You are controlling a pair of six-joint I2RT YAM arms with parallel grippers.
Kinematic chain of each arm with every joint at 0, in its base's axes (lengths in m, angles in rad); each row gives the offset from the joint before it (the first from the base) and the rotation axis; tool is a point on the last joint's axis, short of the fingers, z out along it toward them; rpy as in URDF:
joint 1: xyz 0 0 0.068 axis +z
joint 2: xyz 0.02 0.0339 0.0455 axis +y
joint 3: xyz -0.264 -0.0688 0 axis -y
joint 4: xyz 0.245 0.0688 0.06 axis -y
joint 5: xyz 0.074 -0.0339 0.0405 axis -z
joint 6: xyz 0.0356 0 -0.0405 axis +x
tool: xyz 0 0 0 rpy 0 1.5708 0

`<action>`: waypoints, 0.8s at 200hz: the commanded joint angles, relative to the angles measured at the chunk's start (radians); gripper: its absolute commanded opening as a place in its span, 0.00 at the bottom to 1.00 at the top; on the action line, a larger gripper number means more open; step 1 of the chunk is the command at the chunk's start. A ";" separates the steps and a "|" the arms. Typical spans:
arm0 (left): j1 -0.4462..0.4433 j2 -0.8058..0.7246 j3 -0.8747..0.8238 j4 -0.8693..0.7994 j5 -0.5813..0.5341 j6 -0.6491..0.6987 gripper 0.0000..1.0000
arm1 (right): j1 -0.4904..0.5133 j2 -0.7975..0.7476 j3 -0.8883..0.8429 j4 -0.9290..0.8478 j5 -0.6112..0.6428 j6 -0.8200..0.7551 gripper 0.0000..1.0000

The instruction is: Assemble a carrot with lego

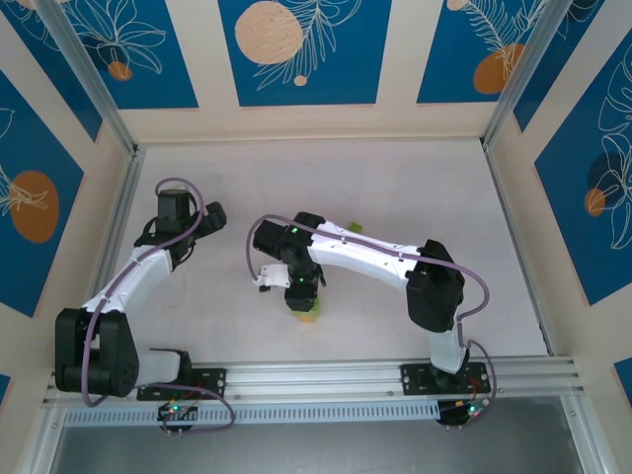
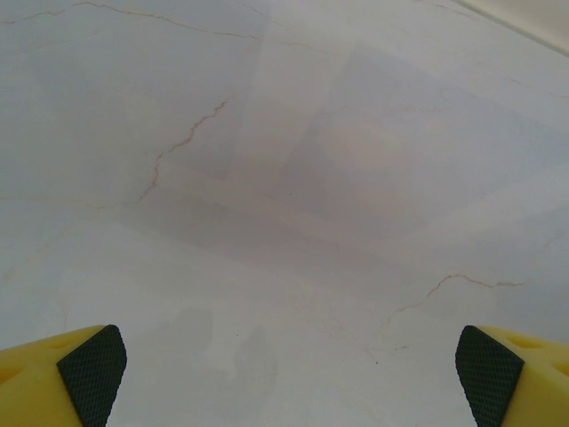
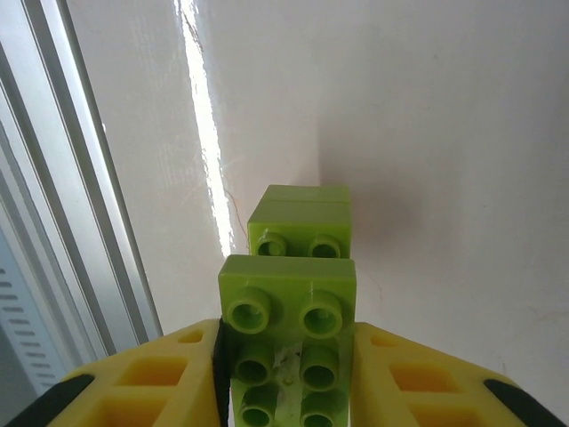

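Observation:
A stack of lime-green lego bricks point(image 3: 289, 307), the green part of the carrot, lies between my right gripper's yellow fingers point(image 3: 418, 378). A further lime-green brick point(image 3: 300, 222) is joined at its far end, a step lower. My right gripper point(image 3: 286, 378) is shut on the stack, both fingers against its sides. From above, the right gripper point(image 1: 301, 294) points down at the table's near middle, with green lego point(image 1: 309, 314) showing just below it. My left gripper point(image 1: 197, 225) hangs over bare table at the left, open wide, with nothing between its fingertips point(image 2: 93, 378).
A small green piece point(image 1: 353, 227) peeks out behind the right forearm. An aluminium rail point(image 3: 62, 222) runs close along the left of the right wrist view. Blue-panelled cream walls enclose the table point(image 1: 395, 188) at the back and on both sides.

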 commanded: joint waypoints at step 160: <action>-0.023 -0.251 -0.288 0.589 0.585 0.077 0.99 | -0.320 -0.290 0.088 0.111 0.259 0.459 0.74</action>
